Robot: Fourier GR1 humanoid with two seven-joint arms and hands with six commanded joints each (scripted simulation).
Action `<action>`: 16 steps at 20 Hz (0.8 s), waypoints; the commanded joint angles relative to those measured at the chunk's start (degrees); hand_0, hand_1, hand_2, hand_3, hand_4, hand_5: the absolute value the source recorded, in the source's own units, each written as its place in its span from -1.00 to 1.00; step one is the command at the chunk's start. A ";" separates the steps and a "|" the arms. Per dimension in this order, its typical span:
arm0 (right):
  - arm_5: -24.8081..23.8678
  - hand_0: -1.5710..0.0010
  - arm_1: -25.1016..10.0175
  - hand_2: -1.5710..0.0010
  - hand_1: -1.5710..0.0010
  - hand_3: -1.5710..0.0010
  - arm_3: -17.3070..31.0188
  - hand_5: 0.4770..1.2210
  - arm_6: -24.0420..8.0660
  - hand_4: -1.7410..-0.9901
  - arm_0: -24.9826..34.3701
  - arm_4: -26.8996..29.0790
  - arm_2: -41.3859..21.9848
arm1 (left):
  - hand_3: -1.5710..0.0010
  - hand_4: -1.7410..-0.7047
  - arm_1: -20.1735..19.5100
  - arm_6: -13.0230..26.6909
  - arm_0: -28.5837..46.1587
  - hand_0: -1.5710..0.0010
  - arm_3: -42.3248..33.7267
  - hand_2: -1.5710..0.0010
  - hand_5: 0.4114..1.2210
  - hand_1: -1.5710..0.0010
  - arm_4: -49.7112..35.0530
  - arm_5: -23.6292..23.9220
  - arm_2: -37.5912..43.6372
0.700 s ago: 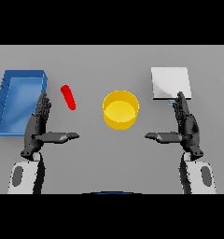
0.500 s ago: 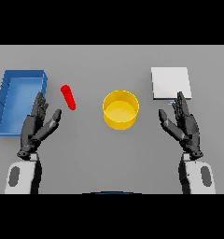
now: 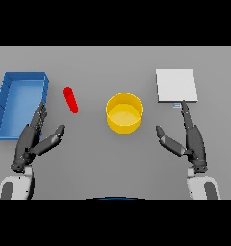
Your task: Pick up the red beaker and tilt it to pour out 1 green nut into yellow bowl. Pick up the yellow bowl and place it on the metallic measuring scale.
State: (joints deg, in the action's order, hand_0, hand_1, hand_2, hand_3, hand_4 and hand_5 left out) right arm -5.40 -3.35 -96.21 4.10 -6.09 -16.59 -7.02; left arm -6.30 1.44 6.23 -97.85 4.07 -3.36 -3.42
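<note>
Worktop [image 3: 88, 178] of plain grey fills the head view, seen from above. Near the middle stands the yellow bowl [image 3: 124, 112], round and upright, its inside a paler yellow; nothing lies in it. To the left of the bowl, apart from it, the red beaker [image 3: 70, 100] stands upright, seen at a slant as a short red tube, its rounded end pointing up and slightly left. Further left, along the edge of the view, sits a blue tray [image 3: 6, 103] with raised walls. At the upper right lies the metallic measuring scale [image 3: 176, 85], a pale flat square with a small marking at its lower edge, well apart from the bowl.

The left hand [image 3: 32, 139] comes up from the lower left and hovers over the worktop just beside the blue tray's lower right corner, below and left of the red beaker. Its fingers are straight and loosely spread, the thumb angled out to the right, and it holds nothing.

The right hand [image 3: 192, 139] comes up from the lower right, below the scale. Its fingers are straight and close together, pointing up toward the scale's lower edge, with the thumb stretched out to the left. It too holds nothing.
</note>
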 commanded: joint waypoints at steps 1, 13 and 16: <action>0.58 1.00 0.17 1.00 1.00 1.00 -0.21 -0.67 0.59 0.46 -0.63 0.63 -0.17 | 1.00 0.12 0.08 0.58 -0.68 1.00 0.97 1.00 -0.53 1.00 0.65 0.07 -0.31; 2.42 1.00 -0.48 1.00 1.00 1.00 -1.03 -0.58 0.94 0.22 0.41 3.55 1.01 | 1.00 -0.06 1.95 -3.36 -17.19 1.00 22.16 1.00 -0.39 1.00 5.41 3.09 1.23; 2.53 1.00 -0.85 1.00 1.00 1.00 -0.81 -0.58 1.81 0.26 -0.25 3.32 1.01 | 1.00 -0.09 1.48 -5.45 -21.16 1.00 27.41 1.00 -0.34 1.00 5.12 3.08 2.74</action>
State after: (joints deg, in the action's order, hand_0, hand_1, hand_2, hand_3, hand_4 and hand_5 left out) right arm -2.87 -4.20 -97.02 5.82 -6.33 -13.27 -6.01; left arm -4.82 -3.80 -14.95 -70.45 9.20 -0.27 -0.68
